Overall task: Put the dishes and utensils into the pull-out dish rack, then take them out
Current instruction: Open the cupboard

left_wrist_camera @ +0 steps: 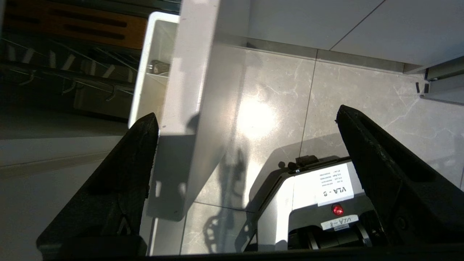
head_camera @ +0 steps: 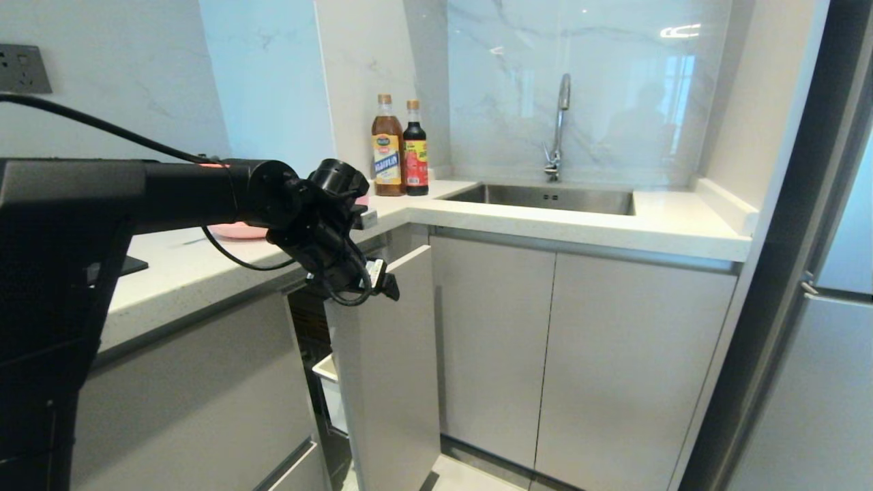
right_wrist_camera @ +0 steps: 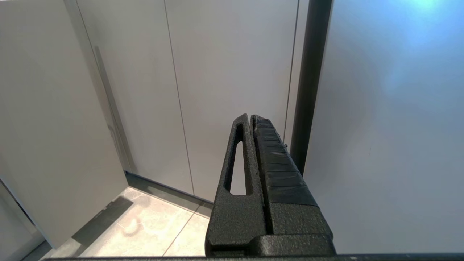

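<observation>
Overhead, left gripper (left_wrist_camera: 246, 119) pointing down, fingers (left_wrist_camera: 143, 145) wide apart astride the pull-out dish rack (left_wrist_camera: 188, 90) panel's top edge.

Two bottles (head_camera: 400, 146) stand side by side, touching, in the back corner of the pale stone counter (head_camera: 586, 228). A steel sink (head_camera: 545, 198) is set into the counter near its back edge, a chrome tap (head_camera: 559, 129) rising behind it. A wall socket (head_camera: 24, 68) sits above the counter's left stretch. Grey floor tiles (left_wrist_camera: 275, 105) lie below.
</observation>
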